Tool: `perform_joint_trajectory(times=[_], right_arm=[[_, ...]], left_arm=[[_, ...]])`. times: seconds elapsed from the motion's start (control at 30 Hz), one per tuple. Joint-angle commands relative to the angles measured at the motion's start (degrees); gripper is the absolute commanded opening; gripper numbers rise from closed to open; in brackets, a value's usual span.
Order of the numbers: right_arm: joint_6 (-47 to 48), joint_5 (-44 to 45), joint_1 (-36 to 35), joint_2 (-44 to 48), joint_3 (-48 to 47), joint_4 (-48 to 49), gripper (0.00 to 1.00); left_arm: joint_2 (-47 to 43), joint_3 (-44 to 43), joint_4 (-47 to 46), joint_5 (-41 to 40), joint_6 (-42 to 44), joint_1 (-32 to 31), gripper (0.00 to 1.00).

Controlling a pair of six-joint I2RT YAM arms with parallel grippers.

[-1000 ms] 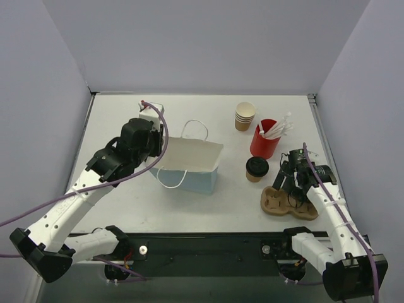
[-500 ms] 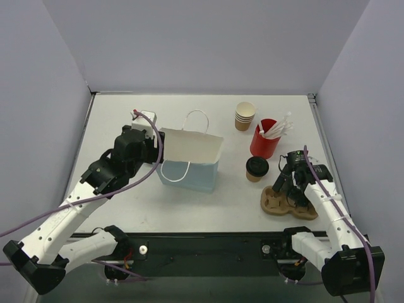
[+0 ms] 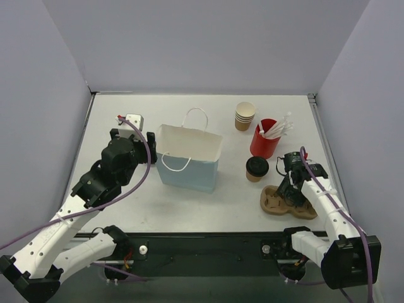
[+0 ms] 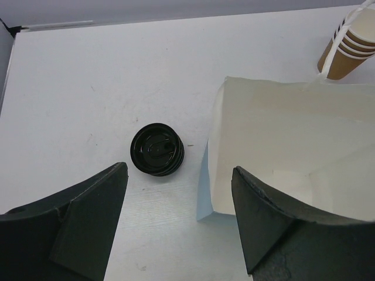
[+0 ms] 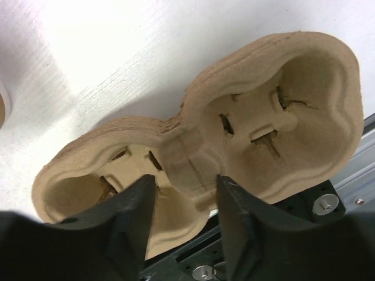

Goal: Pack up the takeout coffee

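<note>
Small brown paper cup with black lid (image 3: 257,168) stood outside the light blue paper bag (image 3: 189,169)
Right gripper (image 5: 184,188) straddled the ridge of the brown moulded-pulp carrier (image 5: 293,117), grip impossible to tell; the cup stood just behind; left gripper (image 4: 179,172) gaped empty beside the bag

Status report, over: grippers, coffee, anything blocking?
Left gripper open beside bag. Right gripper astride carrier middle, grip unclear. Coffee lidded, upright, untouched, beside carrier. Nothing between it and bag.

The takeout coffee (image 3: 257,168) is set right of the bag (image 3: 189,158), before the straw cup (image 3: 265,140); the tray (image 3: 288,204) is laid nearer.
</note>
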State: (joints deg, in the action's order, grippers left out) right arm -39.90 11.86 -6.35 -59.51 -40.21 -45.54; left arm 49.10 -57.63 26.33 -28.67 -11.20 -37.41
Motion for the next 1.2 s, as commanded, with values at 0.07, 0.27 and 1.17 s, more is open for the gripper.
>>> perform_joint_trajectory(times=[0.07, 0.27, 1.17], right_arm=[[-0.5, 2.3, 0.4, -0.3, 0.9, 0.7, 0.38], [0.0, 2.1, 0.3, -2.0, 1.4, 2.4, 0.38], [1.1, 3.5, 1.0, -4.3, 0.7, 3.0, 0.38]], left_arm=[[-0.6, -0.1, -3.7, -1.3, 1.0, -0.2, 0.81], [-0.7, 0.1, -3.9, -1.7, 1.2, -0.1, 0.82], [-1.0, 0.8, -4.7, 0.1, 1.4, 0.1, 0.82]])
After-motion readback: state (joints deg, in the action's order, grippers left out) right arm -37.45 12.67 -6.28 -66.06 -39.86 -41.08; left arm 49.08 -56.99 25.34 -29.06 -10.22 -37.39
